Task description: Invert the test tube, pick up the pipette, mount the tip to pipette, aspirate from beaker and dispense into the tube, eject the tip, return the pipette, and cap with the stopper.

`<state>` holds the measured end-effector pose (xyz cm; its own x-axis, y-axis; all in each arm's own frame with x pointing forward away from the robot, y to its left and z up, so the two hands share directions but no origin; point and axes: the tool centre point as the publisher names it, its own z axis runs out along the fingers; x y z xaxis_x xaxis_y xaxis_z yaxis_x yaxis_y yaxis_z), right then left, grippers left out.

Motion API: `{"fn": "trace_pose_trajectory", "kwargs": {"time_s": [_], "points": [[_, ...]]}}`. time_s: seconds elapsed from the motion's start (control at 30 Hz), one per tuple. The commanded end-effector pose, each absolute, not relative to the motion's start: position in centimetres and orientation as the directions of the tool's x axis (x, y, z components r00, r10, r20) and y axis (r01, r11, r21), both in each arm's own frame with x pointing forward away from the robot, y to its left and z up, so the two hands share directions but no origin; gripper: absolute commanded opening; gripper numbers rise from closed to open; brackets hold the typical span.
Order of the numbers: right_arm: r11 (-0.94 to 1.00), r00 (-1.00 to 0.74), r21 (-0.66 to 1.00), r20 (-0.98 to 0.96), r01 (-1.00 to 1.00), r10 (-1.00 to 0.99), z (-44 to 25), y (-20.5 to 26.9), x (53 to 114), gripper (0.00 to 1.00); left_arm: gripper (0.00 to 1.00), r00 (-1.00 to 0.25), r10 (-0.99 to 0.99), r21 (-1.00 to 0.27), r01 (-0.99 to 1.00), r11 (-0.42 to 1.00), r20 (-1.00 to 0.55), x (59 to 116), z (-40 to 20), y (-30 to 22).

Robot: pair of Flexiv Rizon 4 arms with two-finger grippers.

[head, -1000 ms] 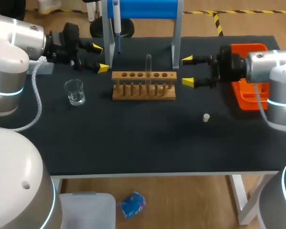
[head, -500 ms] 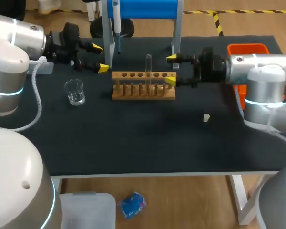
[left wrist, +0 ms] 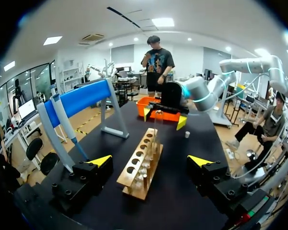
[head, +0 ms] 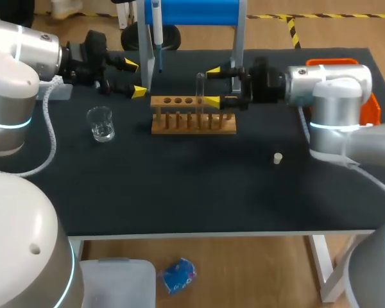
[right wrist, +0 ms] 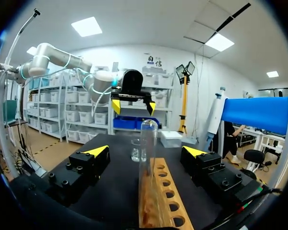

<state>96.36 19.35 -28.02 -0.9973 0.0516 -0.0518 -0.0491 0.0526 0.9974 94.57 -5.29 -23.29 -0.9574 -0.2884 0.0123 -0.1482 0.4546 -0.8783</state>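
A clear test tube (head: 199,86) stands in the wooden rack (head: 194,122), rounded end up. My right gripper (head: 212,85) is open just right of it, with one yellow tip on each side and neither touching. In the right wrist view the tube (right wrist: 148,143) rises between and slightly ahead of the open gripper (right wrist: 146,151). My left gripper (head: 133,78) is open at the rack's far left, beside the stand. The pipette (head: 157,32) hangs on the blue stand (head: 192,11). A glass beaker (head: 101,123) sits at the left and a small white stopper (head: 278,158) at the right.
An orange tray (head: 368,106) lies at the right edge, mostly hidden behind my right arm. The stand's legs (head: 236,58) rise just behind the rack. In the left wrist view the rack (left wrist: 141,165) runs ahead of my left gripper (left wrist: 150,160).
My right arm has swept left from beside the orange tray until its open fingers flank the test tube. The left arm has not moved.
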Motion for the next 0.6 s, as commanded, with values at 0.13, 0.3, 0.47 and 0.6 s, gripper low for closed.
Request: {"fn": "trace_pose_trajectory", "kwargs": {"time_s": [0.13,0.3,0.47,0.6], "points": [[0.039,-0.998,0.998,-0.042,-0.041,0.038,-28.9,21.1,96.8,1.0,1.0,-0.957,-0.289,-0.878,-0.148,0.455,0.012,94.6,-23.3,-5.3],[0.029,-0.999,0.999,-0.038,-0.037,0.026,-28.8,21.8,96.9,0.87,1.0,-0.957,-0.289,-0.878,-0.148,0.455,0.012,94.6,-23.3,-5.3],[0.028,-0.999,0.999,-0.037,-0.037,0.018,-28.7,22.2,97.0,0.62,1.0,-0.957,-0.289,-0.878,-0.148,0.455,0.012,94.6,-23.3,-5.3],[0.028,-0.999,0.999,-0.034,-0.034,0.015,-28.7,22.3,97.1,0.48,1.0,-0.957,-0.289,-0.878,-0.148,0.455,0.012,94.6,-23.3,-5.3]]}}
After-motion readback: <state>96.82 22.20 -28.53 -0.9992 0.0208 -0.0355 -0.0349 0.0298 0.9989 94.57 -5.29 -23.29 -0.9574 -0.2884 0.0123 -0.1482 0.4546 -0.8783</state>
